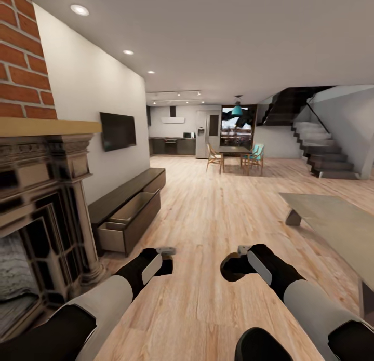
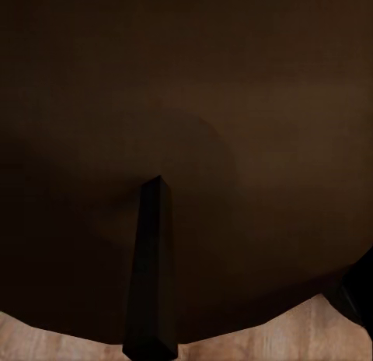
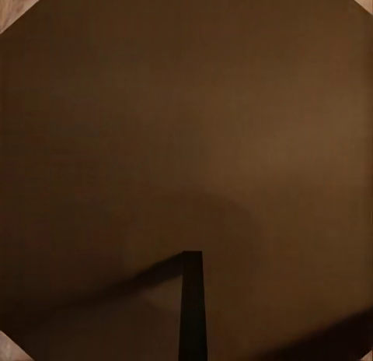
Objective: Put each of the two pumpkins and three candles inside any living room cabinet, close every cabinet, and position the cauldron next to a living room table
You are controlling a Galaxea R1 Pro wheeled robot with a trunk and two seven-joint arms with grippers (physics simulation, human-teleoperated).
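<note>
I'm between steps, both arms tucked low over the pale plank floor [image 1: 208, 309]. My left gripper [image 1: 167, 251] and right gripper [image 1: 243, 250] point down; whether their fingers are apart or together, or hold anything, I cannot tell, as each wrist view gives a dark brown blur with one black stick. Left of me, past the carved fireplace [image 1: 47, 215], the long dark cabinet [image 1: 136, 192] has two pale-lined drawers pulled out. The glossy grey-beige table [image 1: 337, 221] sits right. Next I judge I need to put things into the open cabinet.
</note>
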